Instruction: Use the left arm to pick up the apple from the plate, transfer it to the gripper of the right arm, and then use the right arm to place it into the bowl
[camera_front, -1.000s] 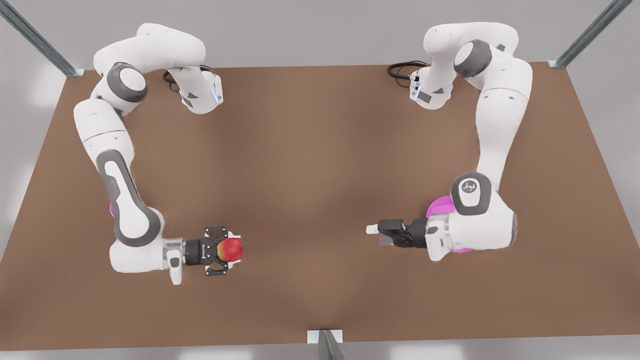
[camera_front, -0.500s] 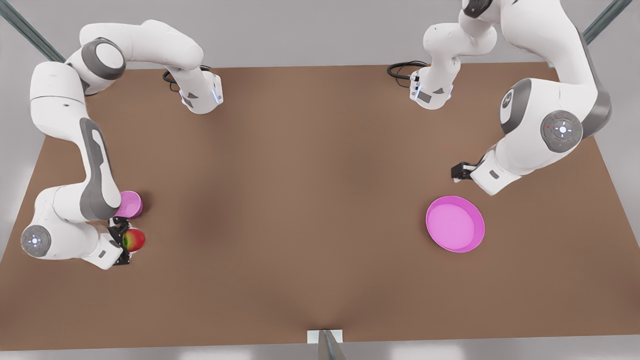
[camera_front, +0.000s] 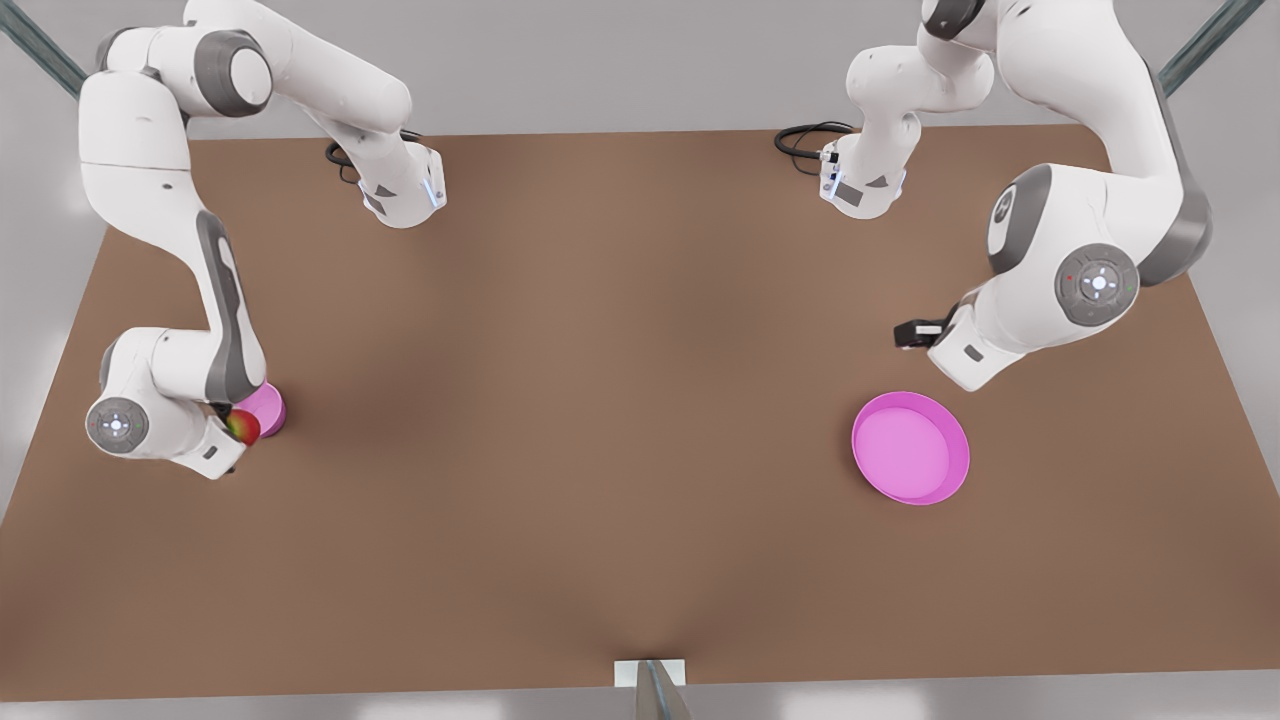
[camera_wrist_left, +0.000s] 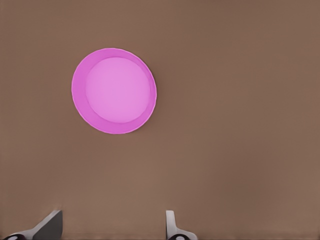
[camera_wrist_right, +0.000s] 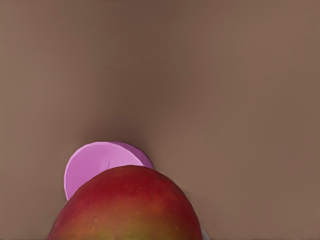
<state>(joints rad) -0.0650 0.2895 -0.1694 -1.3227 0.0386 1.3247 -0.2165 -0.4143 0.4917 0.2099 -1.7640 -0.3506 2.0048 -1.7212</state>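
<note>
The red apple with its yellow-green patch sits in my right gripper, which is shut on it at the front view's left. It hangs at the near edge of the small deep pink bowl. In the right wrist view the apple looms close, with the bowl just beyond it. My left gripper hovers at the front view's right, behind the wide pink plate. In the left wrist view the plate lies empty, and the left gripper is open, with white fingertips spread apart.
The brown table stretches between the two arms. Both arm bases stand at its far edge, with a black cable by the one at the front view's right. A metal bracket sits at the near edge.
My right arm swung the apple from mid-table to the front view's left, up to the bowl's edge. My left arm pulled back and rose, uncovering the empty plate.
</note>
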